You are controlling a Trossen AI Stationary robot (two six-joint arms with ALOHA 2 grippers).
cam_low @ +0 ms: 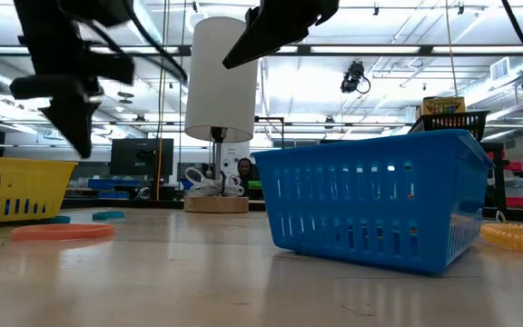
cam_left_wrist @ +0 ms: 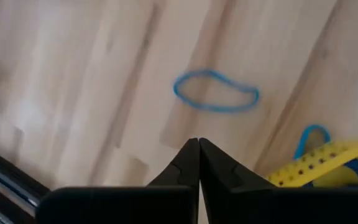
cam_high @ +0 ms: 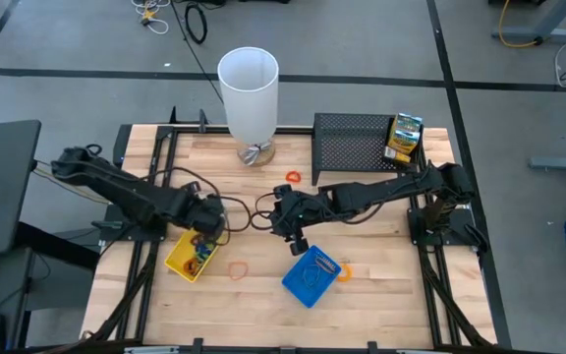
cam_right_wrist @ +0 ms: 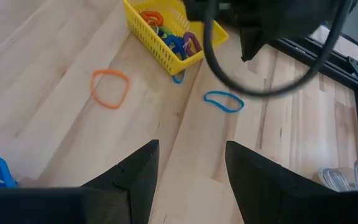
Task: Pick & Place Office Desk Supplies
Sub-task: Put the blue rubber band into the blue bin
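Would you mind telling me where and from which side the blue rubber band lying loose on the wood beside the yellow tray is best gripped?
Come from straight above: the blue rubber band lies flat on the bare wood, clear of the yellow tray. Pinch across one long side of its oval, one finger inside the loop and one outside, since the strand is thin and offers no height to grasp.
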